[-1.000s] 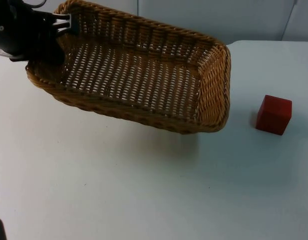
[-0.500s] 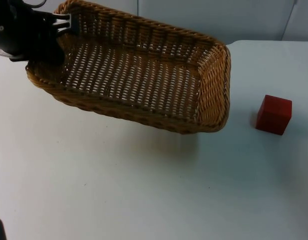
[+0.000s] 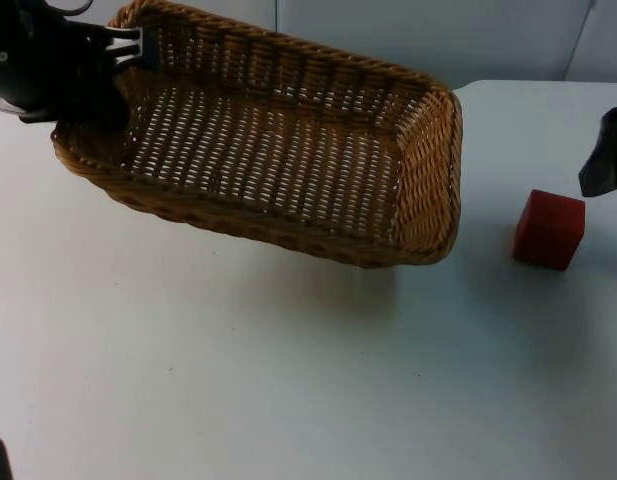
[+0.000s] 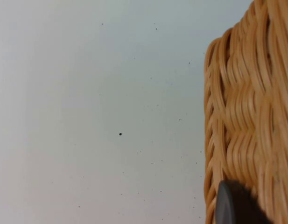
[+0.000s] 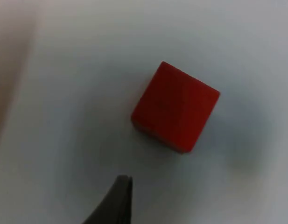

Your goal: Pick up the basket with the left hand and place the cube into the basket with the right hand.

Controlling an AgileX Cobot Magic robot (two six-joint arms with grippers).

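Observation:
A woven wicker basket (image 3: 288, 150) hangs tilted above the table, lifted by its left end. My left gripper (image 3: 136, 48) is shut on that end's rim; in the left wrist view a black fingertip (image 4: 233, 205) presses against the basket's woven wall (image 4: 246, 116). A red cube (image 3: 549, 229) rests on the white table to the right of the basket, well apart from it. My right gripper (image 3: 600, 168) comes in from the right edge, just behind and to the right of the cube. The right wrist view looks down on the cube (image 5: 176, 107), which lies free on the table.
The white table top (image 3: 288, 380) spreads wide in front of the basket and the cube. The grey partition wall (image 3: 408, 30) stands behind the basket. The basket's shadow (image 3: 328, 290) falls on the table under its near edge.
My right gripper has come into the top view at the right edge, close to the cube. The basket, the left arm and the cube have stayed where they were.

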